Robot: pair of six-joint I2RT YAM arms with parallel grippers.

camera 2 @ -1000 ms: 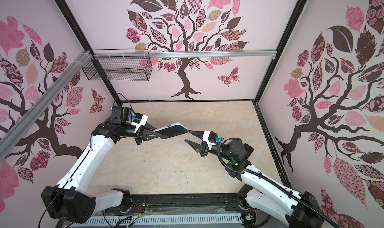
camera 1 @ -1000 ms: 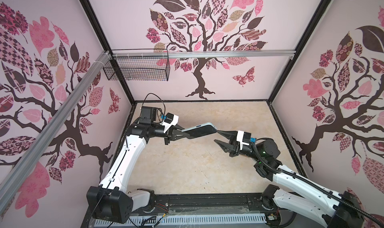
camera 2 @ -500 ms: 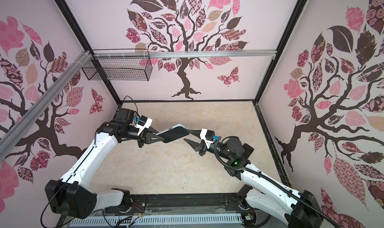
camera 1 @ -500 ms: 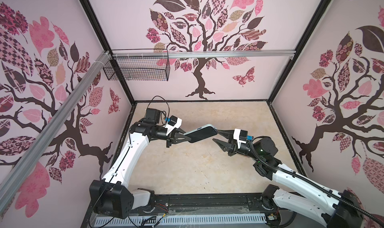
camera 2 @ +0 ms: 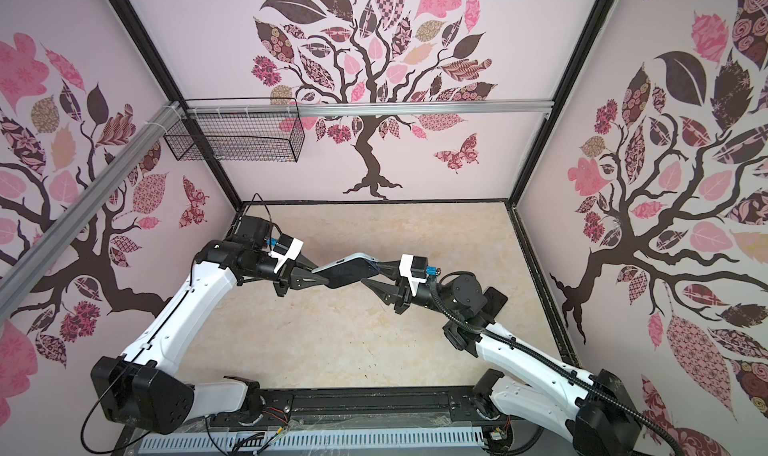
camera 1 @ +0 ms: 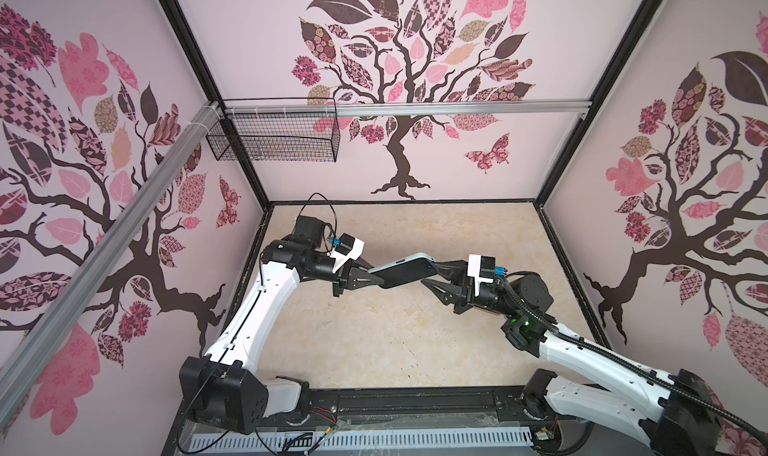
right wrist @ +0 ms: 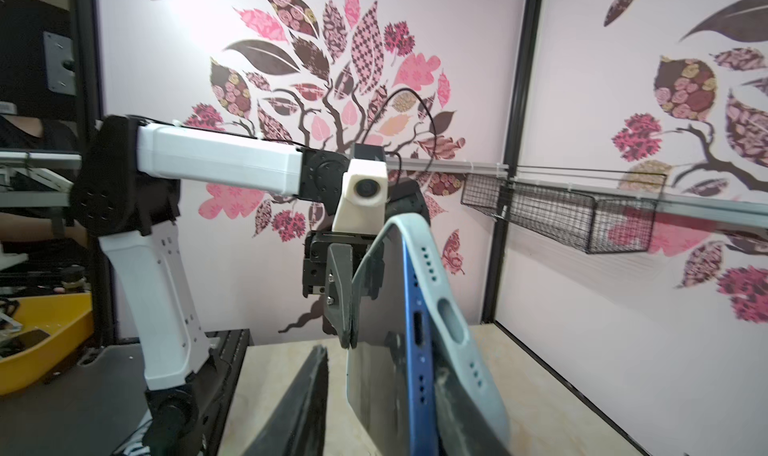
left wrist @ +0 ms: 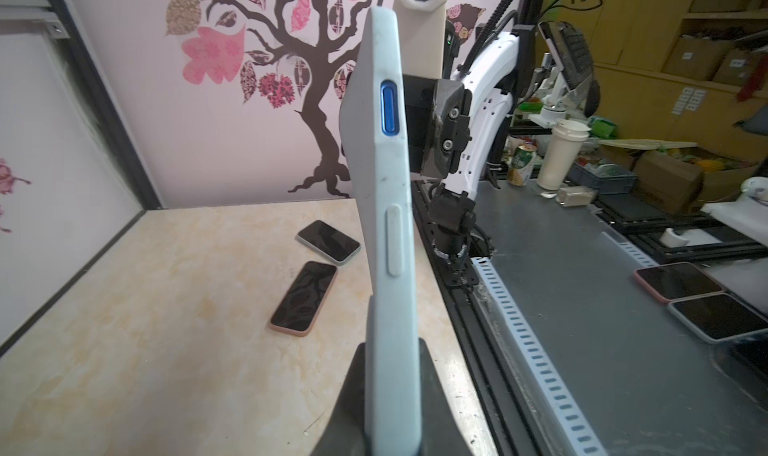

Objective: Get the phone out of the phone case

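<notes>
The phone (camera 1: 405,270) in its pale grey-blue phone case (left wrist: 386,225) hangs in mid-air above the table in both top views. My left gripper (camera 1: 374,276) is shut on one end of the case (camera 2: 347,272), one finger on each flat side. My right gripper (camera 1: 430,273) straddles the other end with its jaws apart. In the right wrist view the phone's blue edge (right wrist: 417,350) has lifted out of the case (right wrist: 461,350), and one right finger (right wrist: 455,412) sits wedged between them. The other finger (right wrist: 299,408) stands clear of the screen.
Two more phones (left wrist: 330,242) (left wrist: 303,298) lie on the beige table (camera 1: 374,341) near its front right; the top right view shows part of one. A wire basket (camera 1: 274,140) hangs on the back rail. Outside the cell are a grey bench with phones (left wrist: 677,281) and a yellow bin (right wrist: 41,333).
The left arm has moved the phone only a little. The right gripper has closed in on the phone's free end and its jaws have narrowed a little.
</notes>
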